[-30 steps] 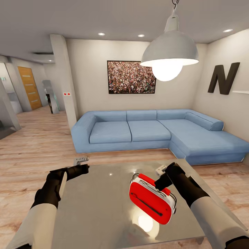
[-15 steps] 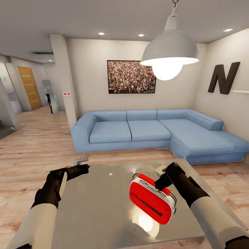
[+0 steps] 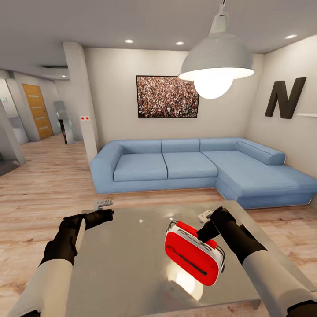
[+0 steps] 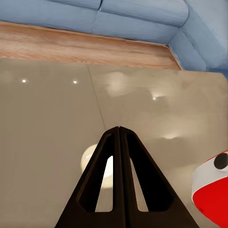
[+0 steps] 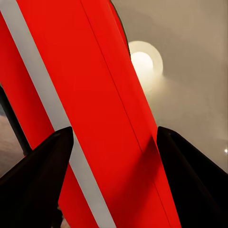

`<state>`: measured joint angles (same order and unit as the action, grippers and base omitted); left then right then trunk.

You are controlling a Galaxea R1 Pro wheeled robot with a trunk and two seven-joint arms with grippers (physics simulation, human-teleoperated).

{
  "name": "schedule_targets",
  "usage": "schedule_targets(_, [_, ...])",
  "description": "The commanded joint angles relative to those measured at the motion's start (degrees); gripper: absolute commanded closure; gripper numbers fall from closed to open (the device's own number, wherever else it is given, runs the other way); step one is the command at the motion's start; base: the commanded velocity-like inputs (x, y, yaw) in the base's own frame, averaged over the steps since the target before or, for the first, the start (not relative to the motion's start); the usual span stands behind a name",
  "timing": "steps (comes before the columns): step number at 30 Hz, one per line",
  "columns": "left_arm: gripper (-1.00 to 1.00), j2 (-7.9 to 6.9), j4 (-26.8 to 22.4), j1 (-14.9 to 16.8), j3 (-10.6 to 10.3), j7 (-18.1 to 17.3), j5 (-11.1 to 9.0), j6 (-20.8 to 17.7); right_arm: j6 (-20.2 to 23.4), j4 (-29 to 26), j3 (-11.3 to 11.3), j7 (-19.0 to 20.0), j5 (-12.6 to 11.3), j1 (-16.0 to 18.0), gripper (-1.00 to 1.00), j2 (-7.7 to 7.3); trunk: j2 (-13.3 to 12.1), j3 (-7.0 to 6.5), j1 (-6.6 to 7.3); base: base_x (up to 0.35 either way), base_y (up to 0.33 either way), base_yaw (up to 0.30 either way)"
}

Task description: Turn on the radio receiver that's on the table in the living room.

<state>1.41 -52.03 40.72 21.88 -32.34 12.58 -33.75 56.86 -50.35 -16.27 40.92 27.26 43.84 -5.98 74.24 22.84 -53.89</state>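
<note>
Right claw (image 3: pixel 207 227): at the top end of the radio (image 3: pixel 193 252), fingers spread to either side of the red body in the right wrist view; contact with the red shell not clear.
Right fingers (image 5: pixel 35 183): dark tips flanking the red face and its white trim stripe.
Radio: tilted, at the right claw, above the right half of the table (image 3: pixel 123 264), handle end toward the sofa (image 3: pixel 193 165), long axis running slantwise from upper left to lower right in the head view, dark slot facing back toward the robot.
Left claw (image 4: pixel 118 142): fingers pressed together, hovering over bare tabletop, radio (image 4: pixel 213 190) off to one side, well apart.
Nearer arm: right, judged best placed to press the switch.
</note>
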Motion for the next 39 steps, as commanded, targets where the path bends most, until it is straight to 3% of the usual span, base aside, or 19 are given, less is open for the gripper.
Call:
schedule_targets(1, [1.0, 0.0, 0.0, 0.01, 0.0, 0.0, -0.01, 0.0, 0.0, -0.01, 0.01, -0.02, -0.13, 0.02, 1.0, 0.0, 0.42, 0.18, -0.22, 0.0, 0.0, 0.0])
schedule_targets(14, [1.0, 0.0, 0.0, 0.03, 0.0, 0.0, -0.01, -0.02, -0.08, -0.01, 0.01, -0.34, 1.74, 0.02, 1.0, 0.0, 0.42, 0.18, -0.22, 0.0, 0.0, 0.0])
schedule_targets(22, [1.0, 0.0, 0.0, -0.01, 0.0, 0.0, -0.01, 0.0, -0.19, 0.95, -0.06, -3.01, 3.18, 0.01, 1.0, 0.0, 0.42, 0.18, -0.22, 0.0, 0.0, 0.0])
schedule_targets(39, [1.0, 0.0, 0.04, 0.0, 0.0, 0.0, -0.01, 0.0, -0.43, 1.4, 0.0, -2.35, 3.12, -0.01, 1.0, 0.0, 7.24, 3.23, -3.96, 0.0, 0.0, 0.0])
